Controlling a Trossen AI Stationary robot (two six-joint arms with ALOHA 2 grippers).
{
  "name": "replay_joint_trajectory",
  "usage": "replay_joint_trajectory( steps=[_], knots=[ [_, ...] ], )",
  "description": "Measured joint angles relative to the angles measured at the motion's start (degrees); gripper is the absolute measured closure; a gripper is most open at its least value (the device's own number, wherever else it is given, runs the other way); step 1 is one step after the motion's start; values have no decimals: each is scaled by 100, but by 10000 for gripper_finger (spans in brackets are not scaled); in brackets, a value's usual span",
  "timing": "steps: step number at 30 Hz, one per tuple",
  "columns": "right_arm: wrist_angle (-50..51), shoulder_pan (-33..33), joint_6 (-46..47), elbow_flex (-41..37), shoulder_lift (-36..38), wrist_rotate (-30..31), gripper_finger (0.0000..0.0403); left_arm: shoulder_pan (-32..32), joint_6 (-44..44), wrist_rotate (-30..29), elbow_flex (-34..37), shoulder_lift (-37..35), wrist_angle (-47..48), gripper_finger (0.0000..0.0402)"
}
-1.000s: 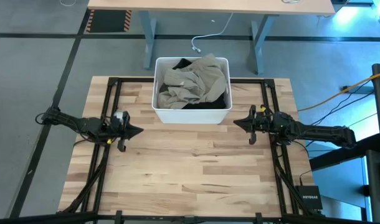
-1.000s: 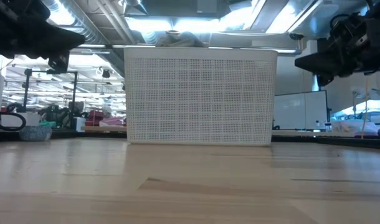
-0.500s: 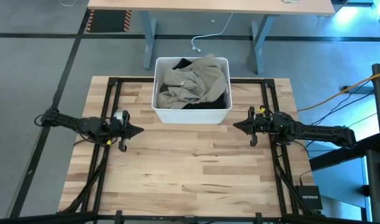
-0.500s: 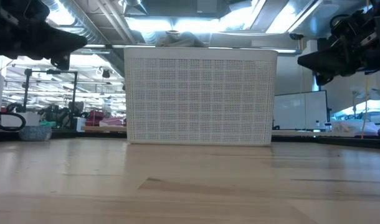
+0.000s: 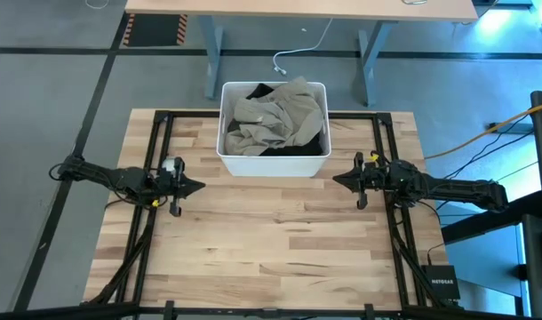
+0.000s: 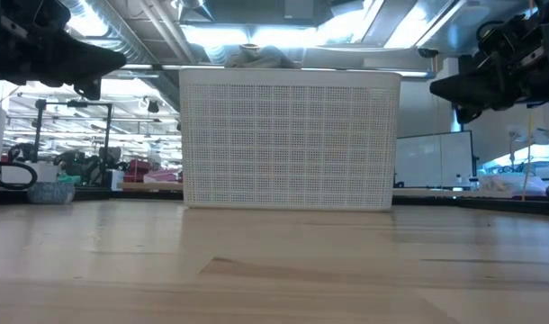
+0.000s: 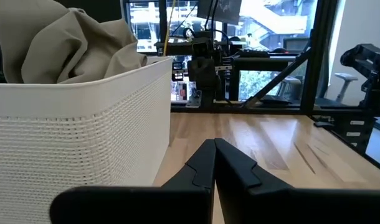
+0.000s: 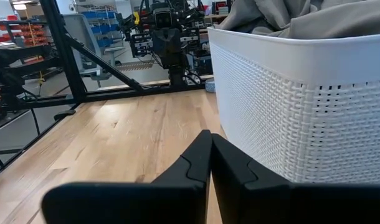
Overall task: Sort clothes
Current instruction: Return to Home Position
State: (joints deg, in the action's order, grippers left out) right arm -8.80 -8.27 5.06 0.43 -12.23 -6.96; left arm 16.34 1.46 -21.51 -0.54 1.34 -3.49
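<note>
Nothing has shifted: my left pincer (image 5: 196, 187) and right pincer (image 5: 337, 180), both pressed together, flank the white bin (image 5: 273, 164). The khaki-beige garment (image 5: 275, 120) lies crumpled inside, showing no clear axis.

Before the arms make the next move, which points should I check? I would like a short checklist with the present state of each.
1. Left end effector shut, holding nothing: ok.
2. Right end effector shut, holding nothing: ok.
3. Khaki-beige garment inside the white bin: ok.
4. No garment lies on the table: ok.
5. What lies under the top garment: cannot tell.
</note>
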Motion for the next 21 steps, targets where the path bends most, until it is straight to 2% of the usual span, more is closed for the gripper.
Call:
replay_joint_trajectory(
  steps=[21],
  knots=[
    [-2,0,-1,-2,0,2,379,0,45,2,0,-2,0,401]
  ],
)
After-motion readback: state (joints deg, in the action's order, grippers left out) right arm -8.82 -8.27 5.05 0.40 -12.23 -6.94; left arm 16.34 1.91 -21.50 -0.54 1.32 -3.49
